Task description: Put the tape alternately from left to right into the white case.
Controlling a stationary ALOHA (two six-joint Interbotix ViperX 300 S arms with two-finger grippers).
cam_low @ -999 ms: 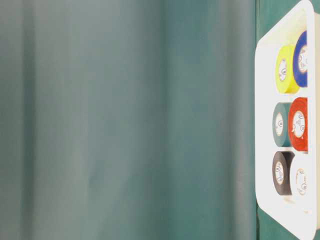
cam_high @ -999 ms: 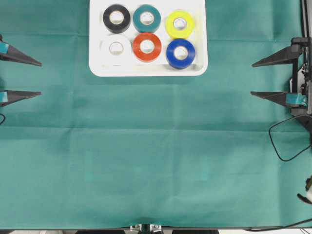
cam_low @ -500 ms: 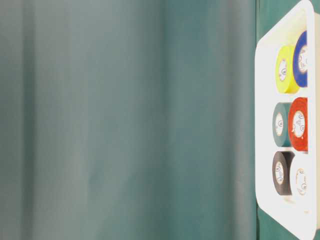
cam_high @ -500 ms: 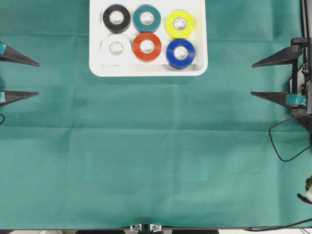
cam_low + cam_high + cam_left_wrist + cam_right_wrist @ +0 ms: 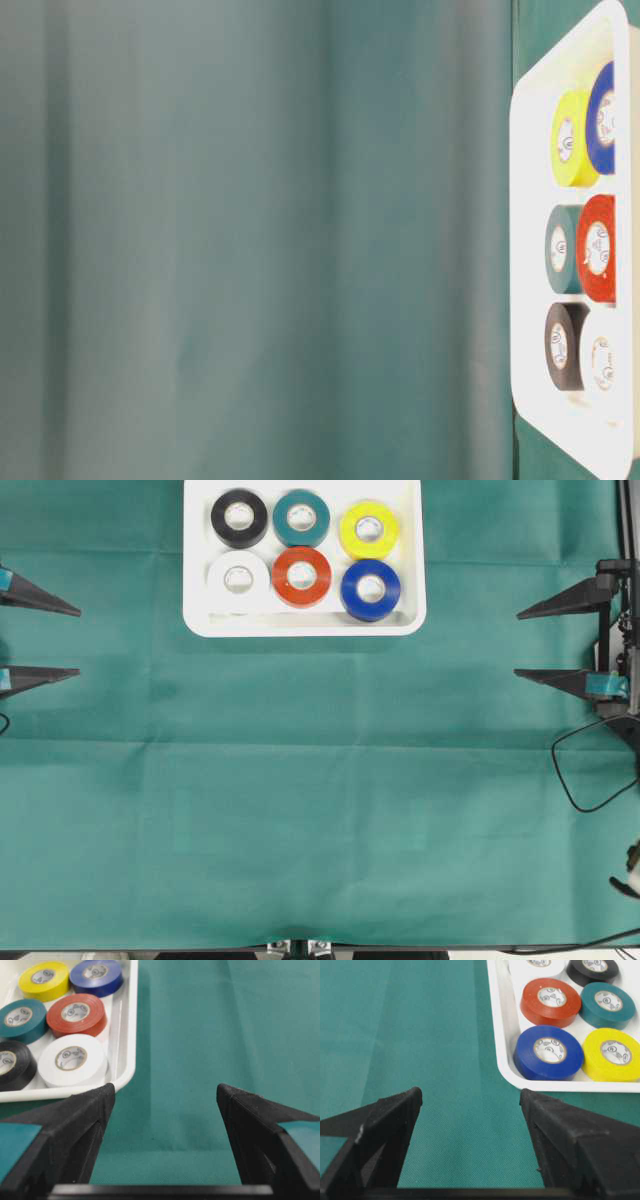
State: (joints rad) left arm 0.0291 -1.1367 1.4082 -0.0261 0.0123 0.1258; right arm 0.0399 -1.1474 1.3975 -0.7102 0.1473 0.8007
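Six glossy tape rolls with pale cardboard cores (image 5: 302,546) lie flat in two rows inside the shallow white plastic tray with rounded corners (image 5: 303,626) at the far edge of the green-clothed bench (image 5: 320,810). The left gripper (image 5: 75,641) and right gripper (image 5: 520,642) sit at the side edges, well apart from the tray, their black tapered fingers (image 5: 40,598) spread wide and empty.

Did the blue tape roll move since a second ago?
No. The blue tape roll sits in the same spot, by the white tray's right-hand corner.
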